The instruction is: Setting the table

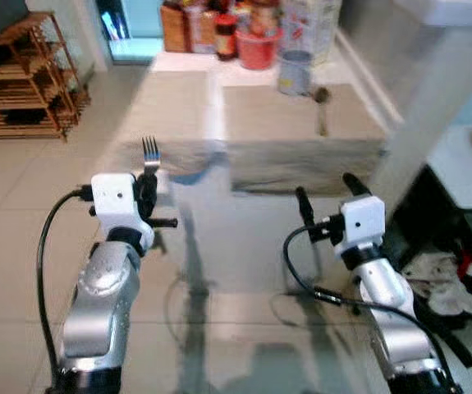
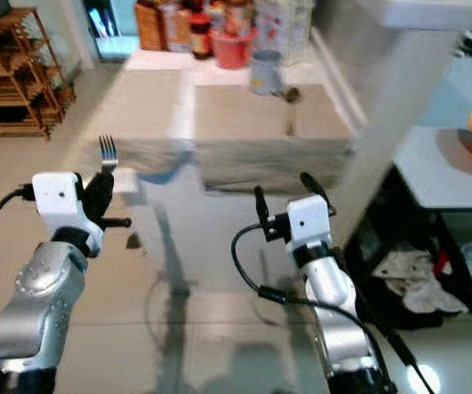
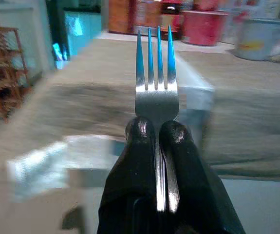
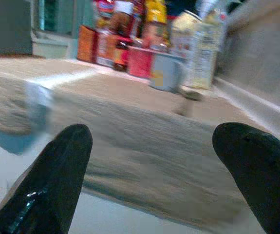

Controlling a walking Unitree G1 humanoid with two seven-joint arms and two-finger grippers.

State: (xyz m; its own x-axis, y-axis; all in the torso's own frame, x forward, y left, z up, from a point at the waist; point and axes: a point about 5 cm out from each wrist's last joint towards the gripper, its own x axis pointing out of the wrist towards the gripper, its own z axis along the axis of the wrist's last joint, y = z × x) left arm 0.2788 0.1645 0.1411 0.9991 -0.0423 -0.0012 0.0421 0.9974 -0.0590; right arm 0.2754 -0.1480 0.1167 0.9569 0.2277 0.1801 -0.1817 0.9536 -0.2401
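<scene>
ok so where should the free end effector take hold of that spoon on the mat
Probably the handle, from above. The spoon lies flat on the right placemat, its bowl by the grey cup and its slim handle pointing back toward the robot, so the open right end effector could come straight down straddling that handle.

I'm in a home dining spot. Glass table (image 1: 244, 271) in front of me with two beige placemats (image 1: 301, 123), jars and sauce bottles (image 1: 219, 33) crowded at its far end beside a red tub (image 1: 260, 45) and a grey cup (image 1: 295, 72). Tiled floor (image 1: 14, 213), a wooden slatted rack (image 1: 22, 78) on my left, a heap of cloths (image 2: 420, 279) low on my right.
</scene>
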